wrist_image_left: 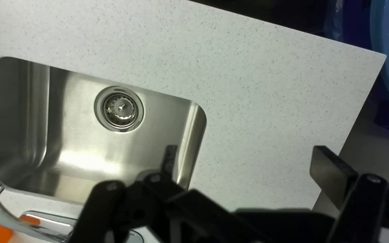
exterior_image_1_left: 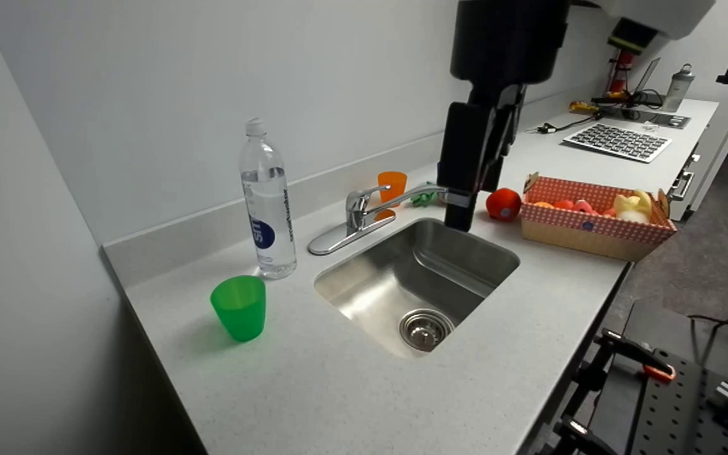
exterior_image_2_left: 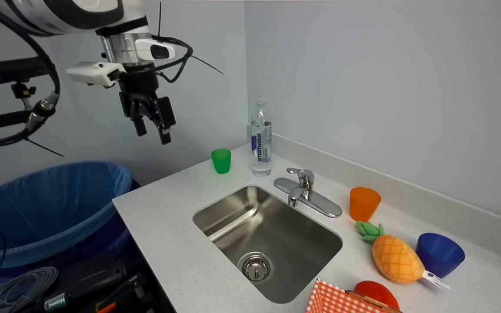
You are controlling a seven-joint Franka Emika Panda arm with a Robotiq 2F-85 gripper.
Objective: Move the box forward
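Exterior view puts the box (exterior_image_1_left: 576,240) on the counter (exterior_image_1_left: 339,404) at two o'clock from the sink (exterior_image_1_left: 395,278), holding red and pale-yellow pieces (exterior_image_1_left: 633,208), with a round red thing (exterior_image_1_left: 503,204) just beside it at nine. Pointing down in an exterior view, the gripper (exterior_image_2_left: 153,134) hangs at half past ten from the sink, across it from the box, jaws spread wide, clasping nothing. There, a green cup (exterior_image_2_left: 221,161) stands at eleven, a part-filled bottle (exterior_image_2_left: 261,143) at twelve.

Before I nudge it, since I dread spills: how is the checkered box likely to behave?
The box looks long and low, so it should slide rather than tip. Its end by the counter edge might drop if pushed outward. Loose-looking pieces inside could shift.
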